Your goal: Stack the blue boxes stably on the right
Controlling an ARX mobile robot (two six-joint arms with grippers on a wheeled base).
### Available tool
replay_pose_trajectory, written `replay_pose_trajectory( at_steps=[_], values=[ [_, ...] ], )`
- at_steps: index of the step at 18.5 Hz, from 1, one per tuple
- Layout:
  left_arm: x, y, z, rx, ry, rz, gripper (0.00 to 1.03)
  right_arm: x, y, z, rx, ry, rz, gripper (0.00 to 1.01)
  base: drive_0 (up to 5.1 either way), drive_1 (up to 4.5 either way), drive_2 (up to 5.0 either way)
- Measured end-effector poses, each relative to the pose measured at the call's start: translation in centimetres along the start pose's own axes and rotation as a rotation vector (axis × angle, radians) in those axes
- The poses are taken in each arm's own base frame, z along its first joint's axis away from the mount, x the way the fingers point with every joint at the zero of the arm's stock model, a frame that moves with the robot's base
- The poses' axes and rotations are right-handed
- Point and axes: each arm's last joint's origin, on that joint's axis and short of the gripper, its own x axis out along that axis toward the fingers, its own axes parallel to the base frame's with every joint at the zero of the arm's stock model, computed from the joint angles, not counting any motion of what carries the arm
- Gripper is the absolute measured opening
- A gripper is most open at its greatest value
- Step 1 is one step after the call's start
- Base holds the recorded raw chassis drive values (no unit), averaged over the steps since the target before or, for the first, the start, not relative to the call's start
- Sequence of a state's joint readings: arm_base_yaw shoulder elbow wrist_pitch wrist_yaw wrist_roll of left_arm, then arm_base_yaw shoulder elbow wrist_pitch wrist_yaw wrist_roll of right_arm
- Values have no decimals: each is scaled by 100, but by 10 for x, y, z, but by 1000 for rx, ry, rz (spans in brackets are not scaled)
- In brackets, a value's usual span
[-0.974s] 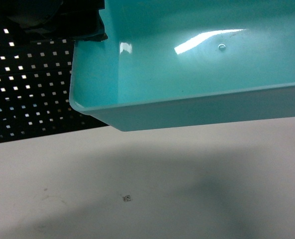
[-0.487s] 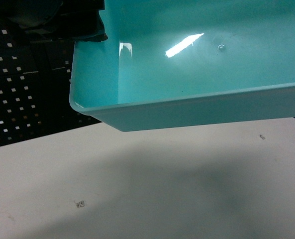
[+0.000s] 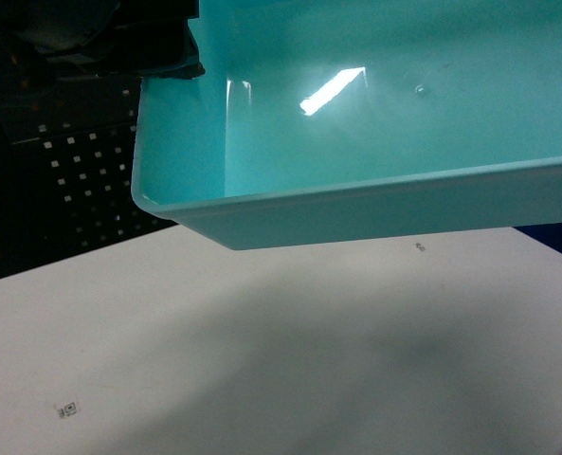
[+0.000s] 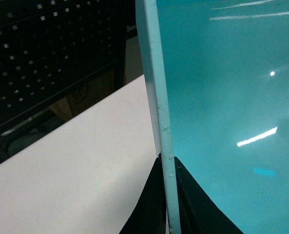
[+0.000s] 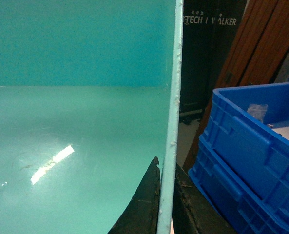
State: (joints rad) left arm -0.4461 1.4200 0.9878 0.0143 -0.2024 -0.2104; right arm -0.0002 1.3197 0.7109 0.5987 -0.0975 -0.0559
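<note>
The turquoise tub [image 3: 375, 114] is held aloft over the white table [image 3: 262, 360], its opposite rims clamped by the left gripper [image 4: 166, 195] and right gripper [image 5: 166, 204]; transport toward the dark blue crates [image 5: 246, 161] is judged underway, careful lowering onto them needed next

Head cam low, wrists close — shared tub [image 3: 356, 123]

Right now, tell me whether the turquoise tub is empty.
Empty as far as visible: the turquoise tub shows only bare glossy floor with light glare; its right end is out of frame.
</note>
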Motion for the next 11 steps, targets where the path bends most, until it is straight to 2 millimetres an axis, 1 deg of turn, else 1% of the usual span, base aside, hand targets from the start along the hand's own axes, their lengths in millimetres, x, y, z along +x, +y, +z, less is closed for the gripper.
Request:
replay_pose_trajectory(
  at_steps=[11],
  values=[
    [0, 0, 0, 1, 0, 0, 2, 0, 0, 0, 0, 0, 0, 7, -158, -158, -158]
  ],
)
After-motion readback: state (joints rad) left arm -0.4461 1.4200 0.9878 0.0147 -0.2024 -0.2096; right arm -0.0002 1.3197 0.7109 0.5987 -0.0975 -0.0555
